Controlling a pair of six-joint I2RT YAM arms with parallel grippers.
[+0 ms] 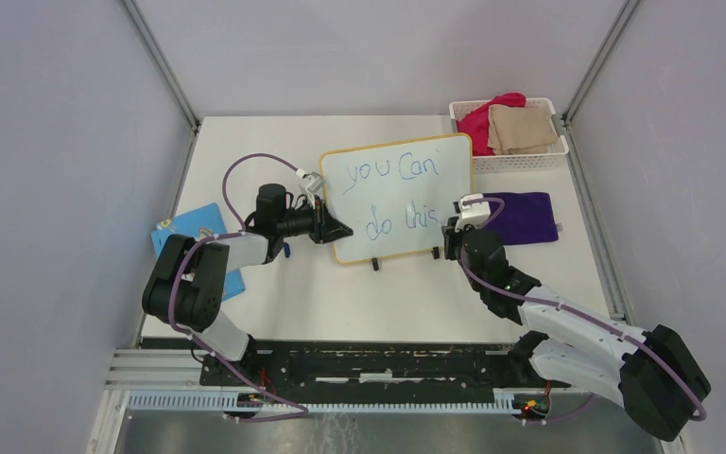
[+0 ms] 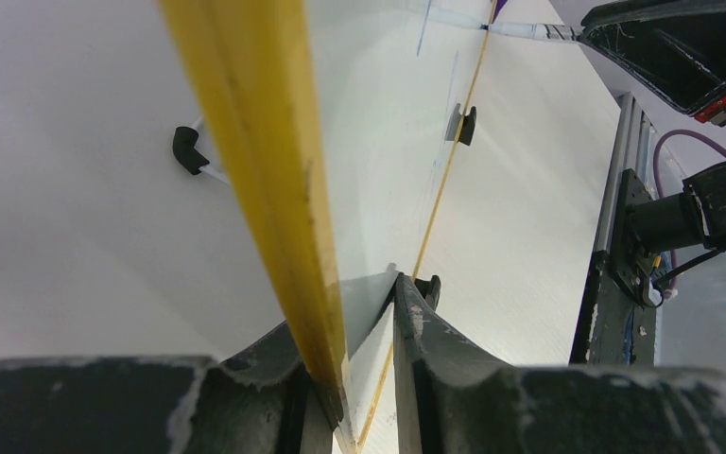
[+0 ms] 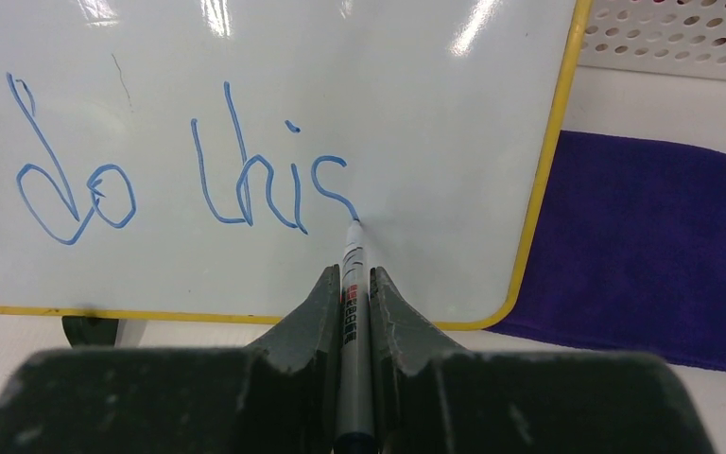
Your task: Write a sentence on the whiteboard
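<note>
The whiteboard (image 1: 399,196) with its yellow rim stands tilted on black feet at the table's middle. On it the sentence (image 1: 395,197) reads "you Can do this" in blue, in two lines. My left gripper (image 1: 338,228) is shut on the whiteboard's left edge (image 2: 274,189), one finger on each face. My right gripper (image 1: 455,230) is shut on a grey marker (image 3: 351,284). The marker's tip touches the board at the end of the "s" in "this" (image 3: 269,180).
A purple cloth (image 1: 522,217) lies right of the board. At the back right a white basket (image 1: 558,154) holds red and tan cloths. A blue flat card (image 1: 189,236) lies under the left arm. Walls close in on both sides.
</note>
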